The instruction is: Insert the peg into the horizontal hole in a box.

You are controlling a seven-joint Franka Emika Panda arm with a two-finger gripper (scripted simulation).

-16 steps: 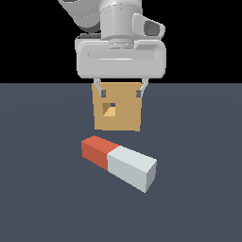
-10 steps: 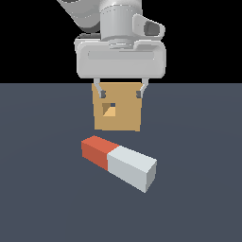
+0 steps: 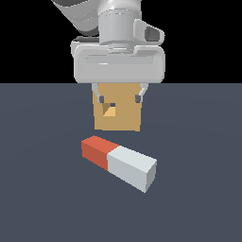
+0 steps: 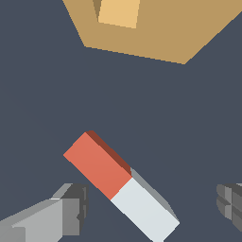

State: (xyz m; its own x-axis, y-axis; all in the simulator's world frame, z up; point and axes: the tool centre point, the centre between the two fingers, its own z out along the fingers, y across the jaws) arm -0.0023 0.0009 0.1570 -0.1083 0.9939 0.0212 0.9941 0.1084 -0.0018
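Fingers (image 4: 71, 210) spread wide, two of them, nothing between the pads, nothing touched. In the wrist view one fingertip shows on each side of the peg (image 4: 120, 186), clear of it. The gripper (image 3: 118, 98) hangs above the tabletop (image 3: 198, 142), up off the surface, its fingertips seen against the box face in the exterior view.

Count: one gripper, one peg, one box (image 3: 118, 108), one hole (image 3: 109, 109).

Peg: long square-sectioned block, one half red-orange, other half white-grey. Lies flat on the dark slate tabletop, roughly mid-table, aslant; the red end points toward the exterior view's left and the far edge, the white end toward the exterior view's right and the near edge.

Box: flat tan-orange square block, standing behind the peg toward the far edge, apart from it. Hole is a small square opening in its face, off-centre toward the exterior view's left, lighter orange inside.

Peg not in the hole.
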